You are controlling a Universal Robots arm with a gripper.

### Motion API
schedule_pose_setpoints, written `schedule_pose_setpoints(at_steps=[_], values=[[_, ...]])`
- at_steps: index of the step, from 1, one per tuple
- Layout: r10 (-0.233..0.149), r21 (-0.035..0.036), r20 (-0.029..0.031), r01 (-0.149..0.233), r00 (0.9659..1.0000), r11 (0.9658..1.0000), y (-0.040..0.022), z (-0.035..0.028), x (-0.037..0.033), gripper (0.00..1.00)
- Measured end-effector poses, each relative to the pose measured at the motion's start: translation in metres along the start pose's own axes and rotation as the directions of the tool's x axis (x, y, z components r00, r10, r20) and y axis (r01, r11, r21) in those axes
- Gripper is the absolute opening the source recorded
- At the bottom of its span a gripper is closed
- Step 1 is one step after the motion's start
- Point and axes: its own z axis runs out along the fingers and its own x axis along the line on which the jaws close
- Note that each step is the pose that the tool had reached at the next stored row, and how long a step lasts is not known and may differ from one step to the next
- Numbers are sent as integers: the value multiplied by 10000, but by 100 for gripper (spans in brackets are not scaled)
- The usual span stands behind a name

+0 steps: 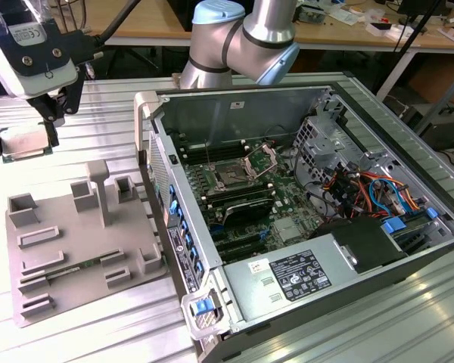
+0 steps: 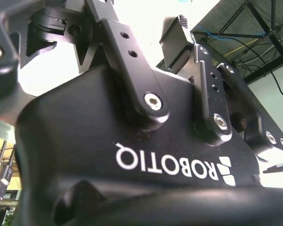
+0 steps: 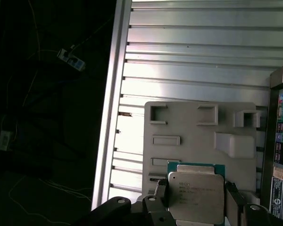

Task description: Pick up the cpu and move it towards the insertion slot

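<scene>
In the exterior view, the flat silvery square cpu (image 1: 21, 144) is clamped in the black gripper (image 1: 23, 134) above the ribbed aluminium table (image 1: 98, 106), well apart from the silver-framed insertion slot (image 1: 231, 176); wooden benches (image 1: 144, 23) are seen behind. In the second wrist view, dark overhead beams (image 2: 245, 23) are shown. In the first wrist view, the grey plastic tray (image 3: 198, 136) is seen behind the held cpu (image 3: 195, 193).

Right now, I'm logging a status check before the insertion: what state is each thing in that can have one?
gripper: shut on the cpu.
cpu: gripped by its edges, held flat, clear of the grey tray.
insertion slot: bracket hinged up, dark centre exposed.
computer case: side open, interior exposed.
grey tray: lying flat beside the computer case.
</scene>
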Motion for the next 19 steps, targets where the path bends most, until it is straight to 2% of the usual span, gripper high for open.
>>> schedule_pose_setpoints(at_steps=[8,19], values=[[0,0,0,0,10000,10000,-11,1,-93,55],[0,0,1,0,10000,10000,-21,2,-185,55]])
